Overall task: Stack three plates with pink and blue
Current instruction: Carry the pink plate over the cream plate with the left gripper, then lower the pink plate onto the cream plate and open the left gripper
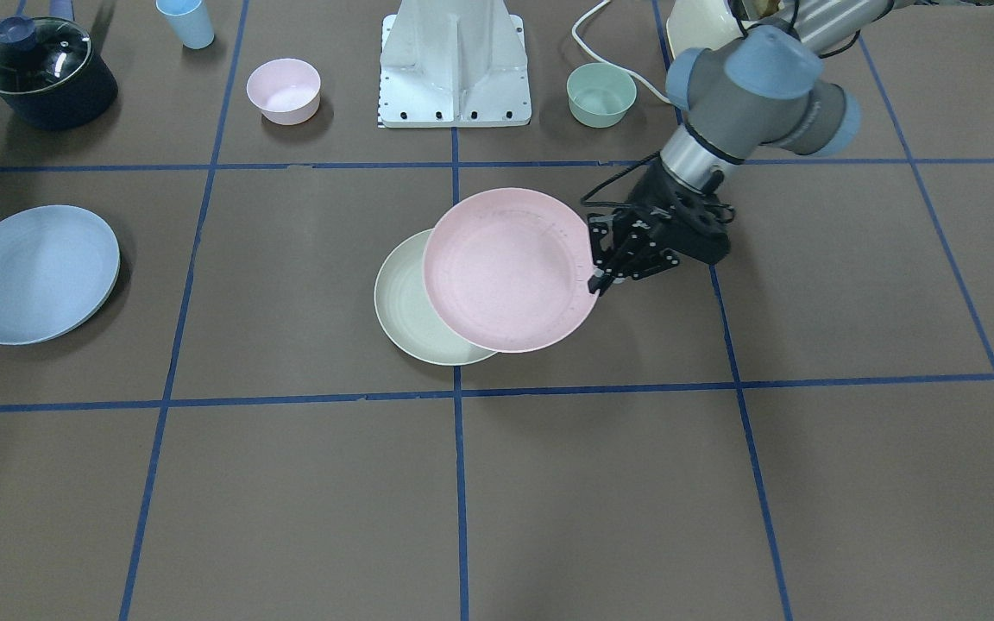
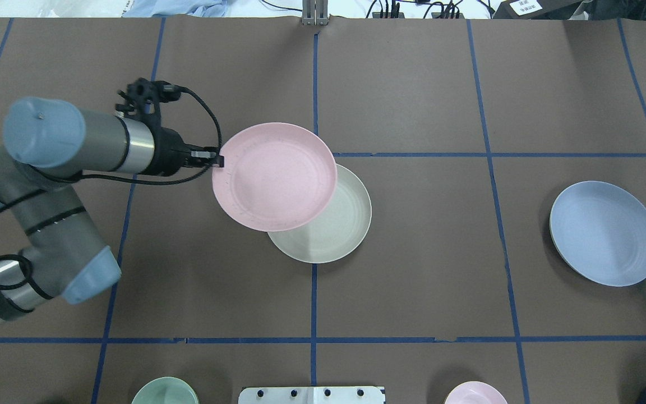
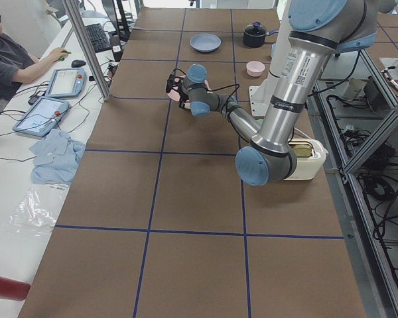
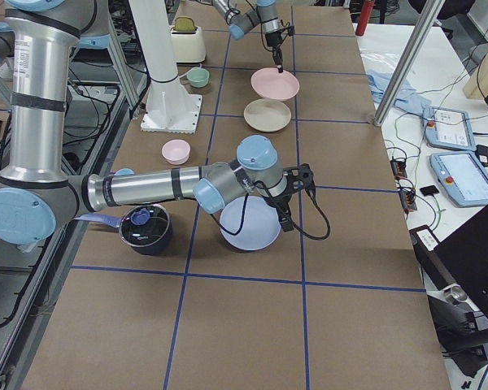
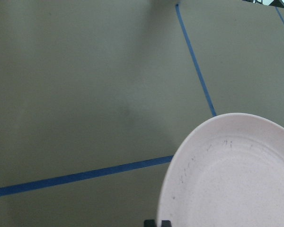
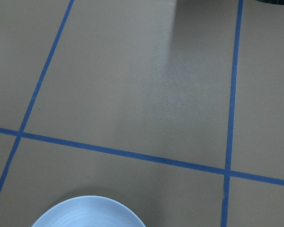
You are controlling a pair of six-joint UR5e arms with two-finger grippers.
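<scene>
The pink plate (image 1: 510,269) is near the table's middle and overlaps the left part of the cream plate (image 1: 406,310), which lies flat on the table. I cannot tell whether they touch. My left gripper (image 1: 598,280) is shut on the pink plate's rim on my left side; it also shows in the overhead view (image 2: 219,163). The left wrist view shows the pink plate (image 5: 236,179) close up. The blue plate (image 2: 603,233) lies alone far to my right. My right gripper (image 4: 288,221) shows only in the exterior right view, at the blue plate's (image 4: 248,227) edge; I cannot tell whether it is open or shut.
Along the robot's side stand a dark lidded pot (image 1: 44,73), a light blue cup (image 1: 186,21), a small pink bowl (image 1: 283,90), the white robot base (image 1: 456,65) and a green bowl (image 1: 600,95). A cream toaster (image 3: 304,156) sits by my left arm. An operator (image 3: 6,63) sits beyond the table.
</scene>
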